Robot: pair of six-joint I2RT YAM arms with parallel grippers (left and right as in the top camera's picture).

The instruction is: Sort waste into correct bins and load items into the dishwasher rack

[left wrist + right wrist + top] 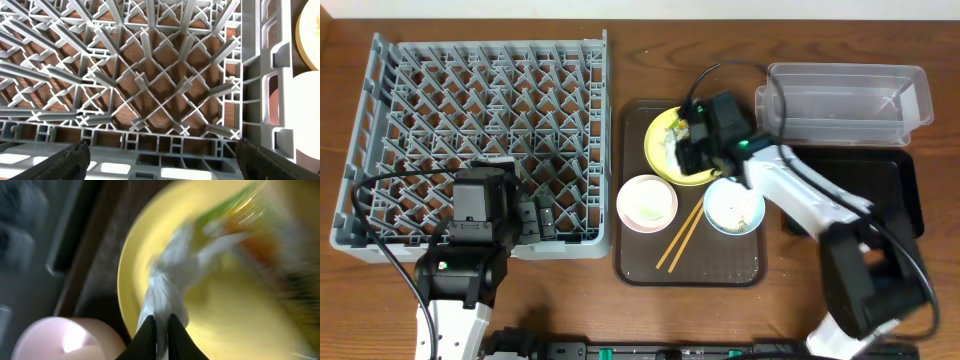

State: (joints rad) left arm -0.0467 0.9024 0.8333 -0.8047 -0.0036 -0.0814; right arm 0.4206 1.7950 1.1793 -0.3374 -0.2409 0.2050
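My right gripper [160, 330] is shut on crumpled white paper [167, 287] over the yellow plate [662, 135], which also fills the right wrist view [225, 310]. The green-yellow wrapper [235, 210] lies blurred at the plate's far side. The pinkish-white bowl [647, 203], the light blue bowl [734, 209] with rice scraps and the chopsticks [680, 237] sit on the brown tray [690, 272]. My left gripper [162, 160] is open over the near edge of the grey dishwasher rack [480, 110]. The clear tub [845, 100] and black tray [900, 190] are at the right. The white cup is not visible.
The right arm [800, 195] stretches from the lower right across the brown tray's right edge. The left arm's body [480, 215] covers the rack's near edge. Bare wooden table [380, 300] lies along the front.
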